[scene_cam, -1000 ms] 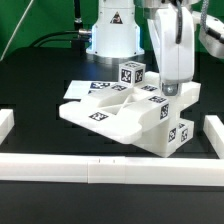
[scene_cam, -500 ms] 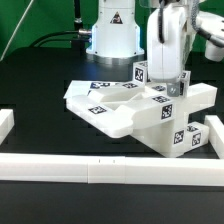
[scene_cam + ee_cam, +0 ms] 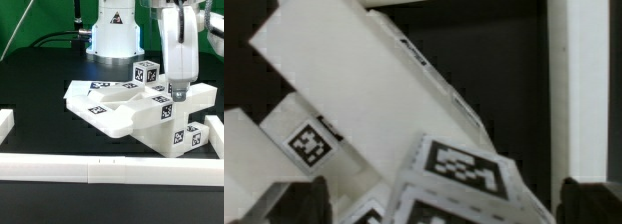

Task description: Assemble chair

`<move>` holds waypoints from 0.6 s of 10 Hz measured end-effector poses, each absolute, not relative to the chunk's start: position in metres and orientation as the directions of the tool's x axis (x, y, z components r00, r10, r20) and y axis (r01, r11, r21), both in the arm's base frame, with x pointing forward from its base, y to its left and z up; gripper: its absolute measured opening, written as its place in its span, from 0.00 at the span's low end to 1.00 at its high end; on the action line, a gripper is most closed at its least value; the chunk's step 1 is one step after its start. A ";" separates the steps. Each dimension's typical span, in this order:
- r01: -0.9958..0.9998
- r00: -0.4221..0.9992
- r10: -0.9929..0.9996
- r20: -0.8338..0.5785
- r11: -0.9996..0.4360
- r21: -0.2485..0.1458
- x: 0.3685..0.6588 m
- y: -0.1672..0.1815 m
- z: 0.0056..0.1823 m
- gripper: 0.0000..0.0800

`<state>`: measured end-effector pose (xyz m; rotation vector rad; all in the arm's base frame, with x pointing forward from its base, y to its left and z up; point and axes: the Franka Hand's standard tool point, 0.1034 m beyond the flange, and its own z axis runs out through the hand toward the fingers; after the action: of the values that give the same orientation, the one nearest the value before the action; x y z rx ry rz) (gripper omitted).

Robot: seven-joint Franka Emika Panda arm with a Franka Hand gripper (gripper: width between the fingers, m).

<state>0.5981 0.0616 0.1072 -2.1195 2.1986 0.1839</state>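
Note:
The chair's white tagged pieces (image 3: 120,112) lie bunched in the middle of the table: a flat slanted panel, chunky blocks (image 3: 178,136) and a small tagged cube (image 3: 147,72) on top. My gripper (image 3: 180,93) hangs straight down over the bunch's right part, in the exterior view, just right of the cube, with its tips at the top of the pieces. In the wrist view the gripper (image 3: 438,210) has dark fingers (image 3: 299,205) standing wide apart, with tagged white pieces (image 3: 464,170) between and below them. It looks open and grips nothing.
A long white border rail (image 3: 110,169) runs along the front. A short white rail end (image 3: 5,125) stands at the exterior view's left and another (image 3: 215,135) at its right. The robot's white base (image 3: 112,30) stands behind the pieces.
The bunch of chair pieces slid toward the exterior view's right, then stayed still. The gripper opened and shifted only slightly, staying at the same height.

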 end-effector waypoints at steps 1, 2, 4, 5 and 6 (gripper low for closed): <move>-0.999 0.048 -0.988 -0.144 -0.051 0.017 0.598 0.062 0.107 0.81; -0.993 0.114 -0.983 -0.145 -0.116 0.008 0.598 0.062 0.107 0.81; -0.963 0.265 -0.952 -0.156 -0.269 0.003 0.597 0.062 0.108 0.81; -0.933 0.355 -0.921 -0.162 -0.360 -0.001 0.597 0.063 0.110 0.81; -0.875 0.477 -0.863 -0.167 -0.483 -0.005 0.597 0.064 0.110 0.81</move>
<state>0.5970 0.0639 0.1099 -2.6222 1.5465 0.2159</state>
